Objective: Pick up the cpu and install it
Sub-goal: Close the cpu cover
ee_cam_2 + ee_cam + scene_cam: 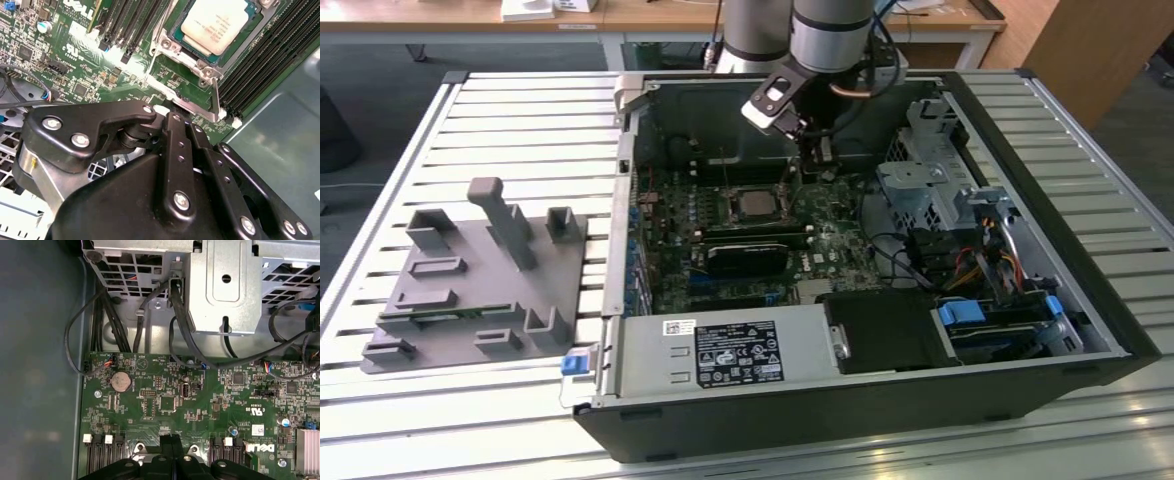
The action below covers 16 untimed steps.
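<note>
A: Tool state?
B: Tool (170,438) is closed. The fingers are pressed flat together with only a thin seam, nothing seen between them. Black matte links with silver screw heads in both wrist views.
A: Where's the cpu?
B: The cpu (215,25) lies flat in its socket, just ahead of the tool tip. It is square, with a dull silver-grey metal lid and a pale rim. A silvery sheet-metal socket frame (212,95) sits between the cpu and the fingertips. Whether the tip touches that frame, cannot tell.
A: Exterior view?
B: Tool (817,165) hangs inside the open black computer case (854,420). The cpu (750,203) is a small grey square near it, towards the exterior view's left of the tip. The case stands on a ribbed metal bench (520,120). Well apart from the tool, on the exterior view's left, is a grey moulded fixture plate (480,270) with upright posts.
A: What does the first wrist view add?
B: The board beyond the tip: a green motherboard (165,405) and a round silver coin cell (121,381). Black cables (182,315) loop to a grey perforated drive cage (225,285).
A: And the second wrist view?
B: Long black ribbed memory slots (125,25) beside the socket, close to the tool.
</note>
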Tool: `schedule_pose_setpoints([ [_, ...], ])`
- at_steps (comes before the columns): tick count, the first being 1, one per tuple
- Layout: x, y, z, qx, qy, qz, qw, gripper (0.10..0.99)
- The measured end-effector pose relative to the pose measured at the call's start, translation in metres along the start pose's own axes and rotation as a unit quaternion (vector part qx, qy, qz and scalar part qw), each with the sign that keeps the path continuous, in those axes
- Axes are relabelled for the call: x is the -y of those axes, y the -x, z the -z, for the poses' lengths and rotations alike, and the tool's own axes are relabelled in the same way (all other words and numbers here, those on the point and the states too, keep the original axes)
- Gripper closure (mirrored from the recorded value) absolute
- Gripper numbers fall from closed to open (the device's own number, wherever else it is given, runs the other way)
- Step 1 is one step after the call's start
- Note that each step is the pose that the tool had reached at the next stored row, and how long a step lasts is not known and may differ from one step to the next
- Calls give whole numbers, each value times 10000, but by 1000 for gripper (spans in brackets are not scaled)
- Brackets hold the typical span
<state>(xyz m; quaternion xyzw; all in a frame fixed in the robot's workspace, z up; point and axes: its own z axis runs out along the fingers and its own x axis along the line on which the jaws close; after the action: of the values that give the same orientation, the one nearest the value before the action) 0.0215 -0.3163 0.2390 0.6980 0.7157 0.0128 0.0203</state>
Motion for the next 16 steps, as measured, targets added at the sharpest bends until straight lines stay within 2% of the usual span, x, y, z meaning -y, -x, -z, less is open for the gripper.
schedule_pose_setpoints([
  [16, 125, -3, 5, 0, 0, 0, 10000, 980],
])
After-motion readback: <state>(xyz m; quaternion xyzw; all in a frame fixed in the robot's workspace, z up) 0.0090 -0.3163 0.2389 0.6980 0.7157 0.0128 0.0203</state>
